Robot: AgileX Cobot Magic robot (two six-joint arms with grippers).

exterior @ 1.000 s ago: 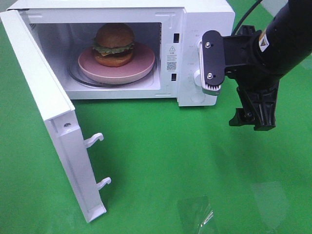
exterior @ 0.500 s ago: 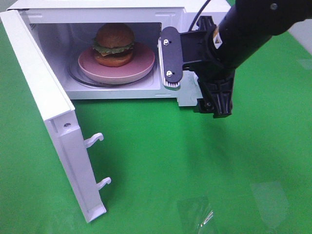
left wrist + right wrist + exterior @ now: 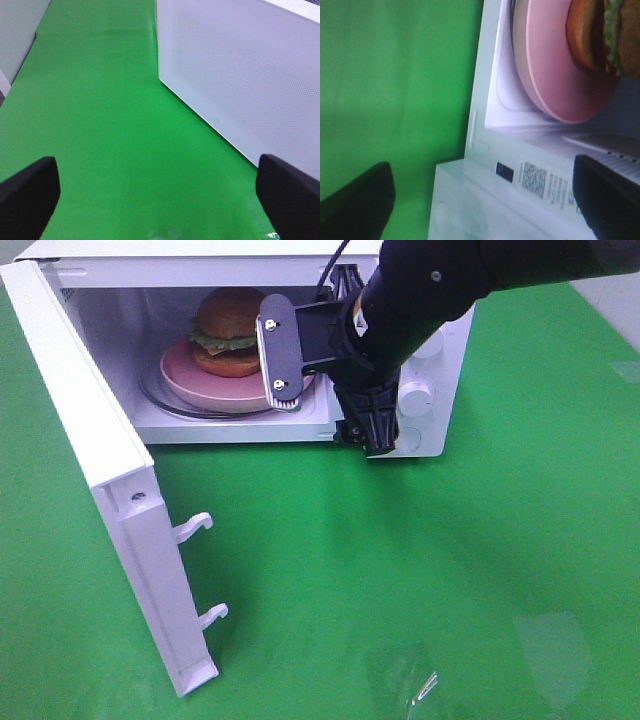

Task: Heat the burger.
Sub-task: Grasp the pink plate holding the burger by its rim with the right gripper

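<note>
Operator: Burger location?

Spotter: From the high camera, the burger is at about 11 o'clock, sitting upright inside the microwave. It rests on the pink plate, toward the plate's 12 o'clock side. The plate sits on the glass turntable.

Operator: Door?

Spotter: The door is swung wide open, running from the cavity's 9 o'clock edge down toward 7 o'clock over the green surface.

Operator: Right end effector?

Spotter: The right end effector is at the burger's 3 o'clock, in front of the cavity's right edge. Its jaws are spread apart and hold nothing. One finger overlaps the plate's rim in this view; whether it touches, I cannot tell. The other hangs low in front of the control panel, just at 8 o'clock of a knob. Its wrist camera looks into the cavity at the plate and burger.

Operator: Left end effector?

Spotter: The left end effector is outside the high camera. Its own camera shows the jaws wide apart and empty over the green surface, near a white perforated panel of the microwave.
</note>
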